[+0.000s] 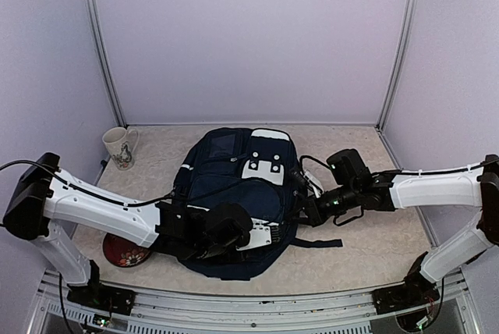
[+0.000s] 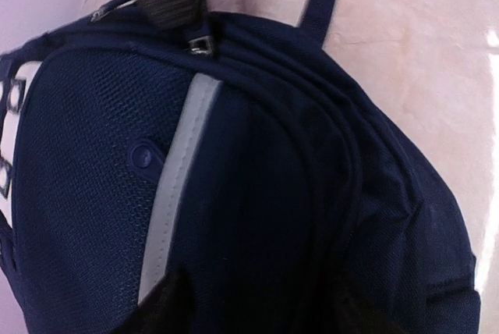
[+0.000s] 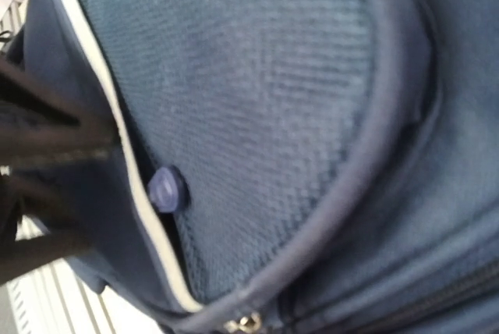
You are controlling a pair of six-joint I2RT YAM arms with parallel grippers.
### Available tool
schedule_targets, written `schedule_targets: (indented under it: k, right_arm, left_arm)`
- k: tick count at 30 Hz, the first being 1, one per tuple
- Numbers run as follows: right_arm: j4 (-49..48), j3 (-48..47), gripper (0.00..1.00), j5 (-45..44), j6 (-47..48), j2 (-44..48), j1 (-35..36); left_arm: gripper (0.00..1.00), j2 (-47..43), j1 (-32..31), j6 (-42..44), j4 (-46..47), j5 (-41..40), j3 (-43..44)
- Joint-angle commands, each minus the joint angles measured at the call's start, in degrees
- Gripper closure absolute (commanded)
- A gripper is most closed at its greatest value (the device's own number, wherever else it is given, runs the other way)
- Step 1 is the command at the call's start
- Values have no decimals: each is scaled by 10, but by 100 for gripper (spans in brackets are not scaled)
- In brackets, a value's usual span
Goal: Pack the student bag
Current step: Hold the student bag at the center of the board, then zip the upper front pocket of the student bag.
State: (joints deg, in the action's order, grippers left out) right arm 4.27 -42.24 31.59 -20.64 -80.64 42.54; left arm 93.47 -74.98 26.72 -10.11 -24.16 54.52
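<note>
Student bag (image 1: pixel 234 186) lies flat, right of the mug (image 1: pixel 119 147); our left gripper (image 1: pixel 214 242) works over the middle of its near part, and we cannot tell its grip; right gripper (image 1: pixel 302 202) is closed on the side away from the mug; we judge the bag needs opening next.

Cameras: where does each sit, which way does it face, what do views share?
Top external: above and behind the bases, facing down across the table; both arms show, bag between them.
Left wrist: on the left arm, tight on the bag's mesh pocket and grey stripe; own dark fingers at the bottom edge.
Right wrist: on the right arm, tight on the bag's mesh pocket; the left gripper's fingers at left.
Shared: all three see the bag.
</note>
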Motion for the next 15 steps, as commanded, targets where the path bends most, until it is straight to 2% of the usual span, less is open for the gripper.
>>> schedule_targets:
  k: [1, 4, 5, 9, 15]
  right_arm:
    - [-32, 12, 100, -14, -3, 27, 2]
    - [-16, 6, 100, -28, 9, 32, 1]
    - [-9, 3, 100, -39, 16, 33, 0]
    - [24, -9, 100, -99, 44, 41, -22]
    - [13, -62, 100, -161, 89, 35, -66]
  left_arm:
    - [70, 44, 19, 29, 2, -110, 36]
    - [97, 48, 15, 28, 6, -98, 37]
    - [100, 47, 15, 27, 6, -96, 35]
    - [100, 34, 13, 21, -15, -77, 30]
    - [100, -9, 9, 30, -18, -1, 9]
